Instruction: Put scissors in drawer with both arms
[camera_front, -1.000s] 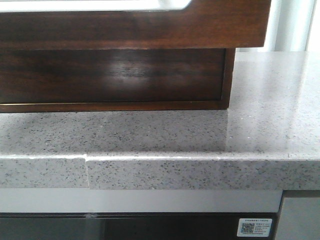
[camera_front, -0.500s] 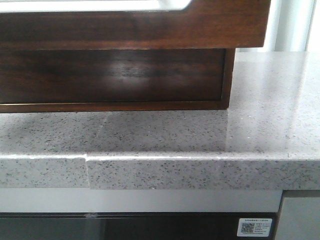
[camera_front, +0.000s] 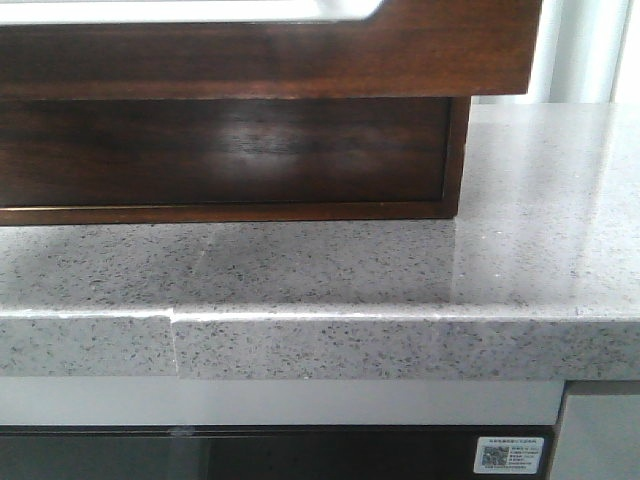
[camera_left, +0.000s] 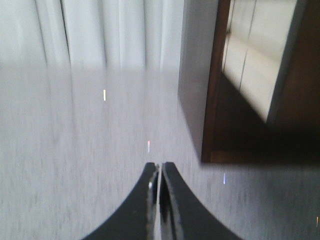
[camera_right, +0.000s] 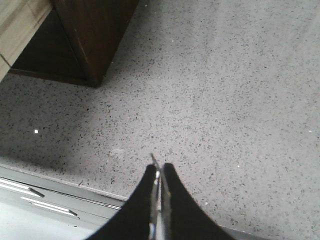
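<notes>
The drawer (camera_front: 300, 50) is a wide glossy dark-brown front with a pale round-cornered area on its top edge, and it stands out over the cabinet body (camera_front: 230, 150). In the left wrist view its pale inside (camera_left: 257, 60) shows beside my left gripper (camera_left: 160, 167), which is shut and empty over the counter. My right gripper (camera_right: 159, 167) is shut near the counter's front edge. A thin grey pointed tip of the scissors (camera_right: 153, 158) pokes out between its fingers, and the rest is hidden. Neither gripper shows in the front view.
The speckled grey stone counter (camera_front: 520, 200) runs to the right of the cabinet, with a seam at its front edge (camera_front: 174, 320). White curtains (camera_left: 100, 30) hang behind it. The cabinet corner (camera_right: 95, 40) is beyond the right gripper, and drawer fronts (camera_right: 30, 195) sit under the counter edge.
In the front view only the sheen on the cabinet body shifts slightly. The drawer and counter have not moved.
</notes>
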